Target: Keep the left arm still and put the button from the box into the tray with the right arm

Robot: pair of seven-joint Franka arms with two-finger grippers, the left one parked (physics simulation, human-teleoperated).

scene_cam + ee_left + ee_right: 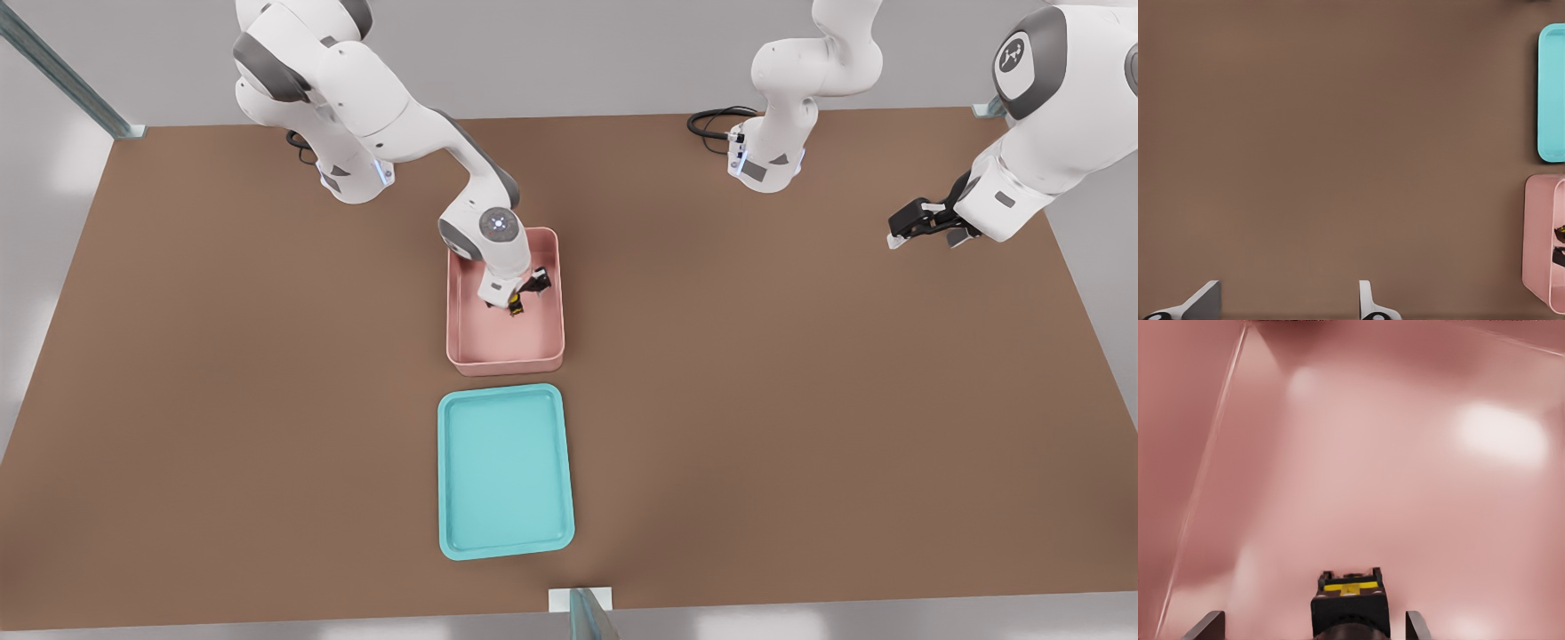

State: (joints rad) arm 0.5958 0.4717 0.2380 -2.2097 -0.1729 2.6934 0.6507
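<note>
The button (1350, 608) sits on the floor of the box (462, 356), roughly mid-box in the front view. It is a tiny black blocky base with a yellow cap, seen in the wrist view as a dark squarish body with a yellow band across its top. It looks rigid and very light, so only a gentle pinch seems needed. Being so small, with hard smooth faces, it could easily twist or squirt out of an off-centre grip. The flat opposite sides of the black base look like the best place to take hold, low enough that the rounded cap stays clear of the pads.

The gripper (516, 305) is down inside the box, right at the button. In the wrist view its two fingertips (1206, 627) stand spread on either side of the button, with pink floor showing in the gaps, so the fingers are apart and not yet pinching it.

The box is pink plastic, rectangular with rounded corners and deep walls. Its inner surface is glossy and throws soft highlights. The walls leave the arm (391, 116) limited room, so the lift probably has to go straight up before any sideways travel.

The tray (455, 542) is turquoise, shallow, low-rimmed and round-cornered, with a smooth floor. It lies just beside the box, on the camera's side in the front view, apart from it with a strip of table (800, 400) between. The table is matte brown.
</note>
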